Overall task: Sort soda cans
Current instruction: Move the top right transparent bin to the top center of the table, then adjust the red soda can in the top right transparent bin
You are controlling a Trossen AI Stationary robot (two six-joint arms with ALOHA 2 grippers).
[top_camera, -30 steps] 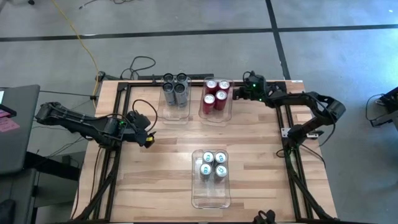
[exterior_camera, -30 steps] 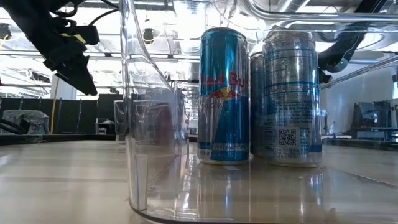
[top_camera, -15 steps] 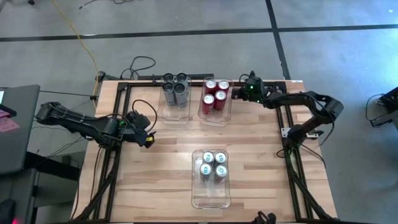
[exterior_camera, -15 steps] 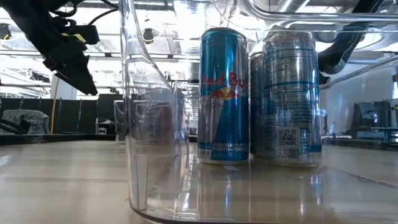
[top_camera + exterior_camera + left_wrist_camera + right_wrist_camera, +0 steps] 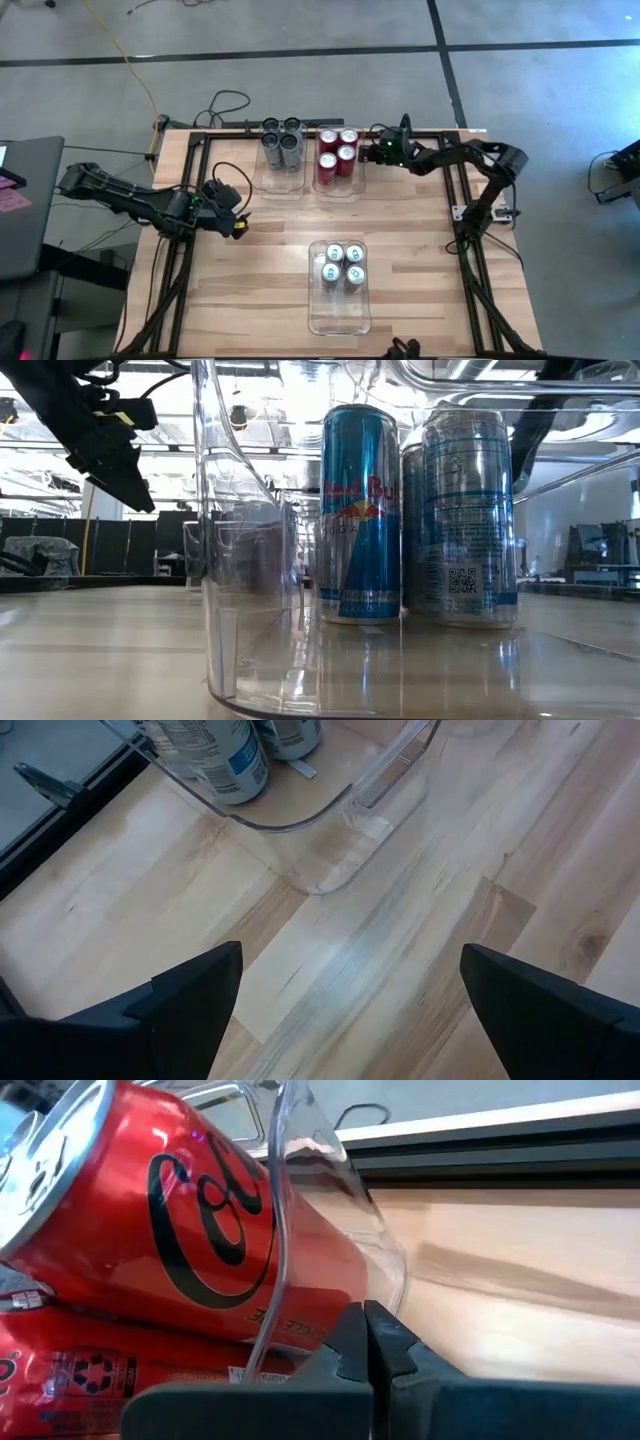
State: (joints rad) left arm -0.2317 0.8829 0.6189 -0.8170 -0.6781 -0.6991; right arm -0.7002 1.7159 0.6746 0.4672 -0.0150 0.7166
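From above, the right gripper (image 5: 364, 153) presses against the bin (image 5: 340, 187) holding red cans (image 5: 337, 160). Its wrist view shows closed, empty fingers (image 5: 368, 1342) touching the clear wall. The left gripper (image 5: 345, 985) hovers wide open, empty, above the tabletop (image 5: 420, 900).

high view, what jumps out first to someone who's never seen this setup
Three clear bins of sorted cans stand out: the grey cans and the red cans in two bins side by side at the table's far edge, the pale blue cans in a bin near the front. The shut right gripper presses against the red cans' bin, while the open left gripper hangs over bare wood at the left.
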